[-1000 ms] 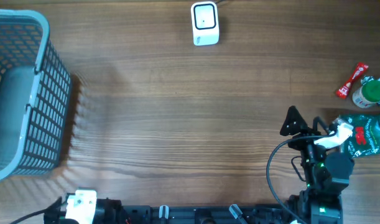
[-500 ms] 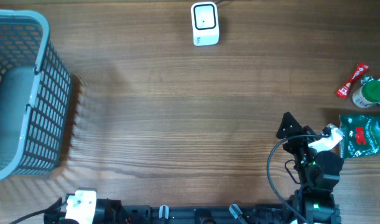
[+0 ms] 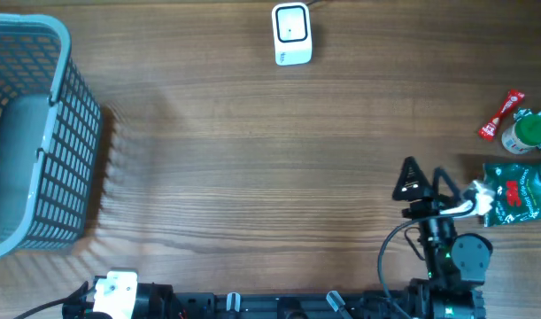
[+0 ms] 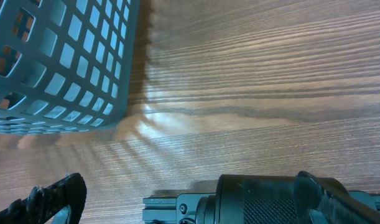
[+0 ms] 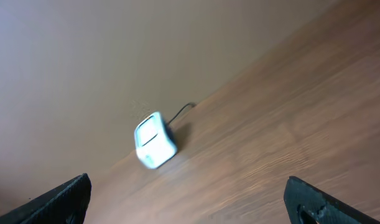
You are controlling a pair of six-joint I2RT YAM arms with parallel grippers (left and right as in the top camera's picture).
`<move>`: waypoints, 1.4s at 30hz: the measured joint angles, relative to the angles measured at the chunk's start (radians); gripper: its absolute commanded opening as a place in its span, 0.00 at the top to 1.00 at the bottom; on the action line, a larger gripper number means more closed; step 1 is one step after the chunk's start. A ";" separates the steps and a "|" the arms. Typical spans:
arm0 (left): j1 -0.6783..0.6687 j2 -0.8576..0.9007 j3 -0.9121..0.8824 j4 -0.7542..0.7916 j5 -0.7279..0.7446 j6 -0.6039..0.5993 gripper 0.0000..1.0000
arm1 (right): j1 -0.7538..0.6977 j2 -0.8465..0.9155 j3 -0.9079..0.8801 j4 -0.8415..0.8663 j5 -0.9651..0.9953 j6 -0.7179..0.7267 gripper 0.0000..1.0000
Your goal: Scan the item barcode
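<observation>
**Both tools open, nothing held, items at the right edge**

My bench (image 3: pixel 252 177) is bare brown wood across the middle. The biggest thing on it is the grey basket (image 3: pixel 75 151) at the far left, with lattice walls, standing upright.

My right tool (image 3: pixel 443 184) is near the front right, jaws spread wide with nothing between them. Its white bracket is just beside the left edge of the green pouch (image 3: pixel 522 190); I cannot tell whether it touches. My left tool (image 4: pixel 190 196) sits low at the front left near the basket, jaws wide apart and empty too.

The pouch lies flat at the right edge of the bench. The white scanner (image 3: pixel 292 34) stands at the far edge, centre, well apart from the pouch. Behind the pouch are a small bottle with a green cap (image 3: pixel 529 131) and, just beside it, a red sachet (image 3: pixel 501 115).
</observation>
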 measured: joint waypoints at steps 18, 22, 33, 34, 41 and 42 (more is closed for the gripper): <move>0.000 0.000 0.000 0.000 0.000 0.000 0.00 | 0.068 0.000 0.000 0.000 0.065 -0.552 0.00; 0.000 0.000 0.000 0.000 0.000 0.000 0.00 | 0.068 0.000 0.000 0.000 0.065 -0.552 0.00; 0.000 0.000 0.000 0.000 0.000 0.000 0.00 | 0.068 0.000 0.000 0.000 0.065 -0.552 0.00; 0.000 0.000 0.000 0.000 0.000 0.000 0.00 | 0.068 0.000 0.000 0.000 0.065 -0.552 0.00; 0.000 0.000 0.000 0.000 0.000 0.000 0.00 | 0.068 0.000 0.000 0.000 0.065 -0.552 0.00; 0.000 0.000 0.000 0.000 0.000 0.000 0.00 | 0.068 0.000 0.000 0.000 0.065 -0.552 0.00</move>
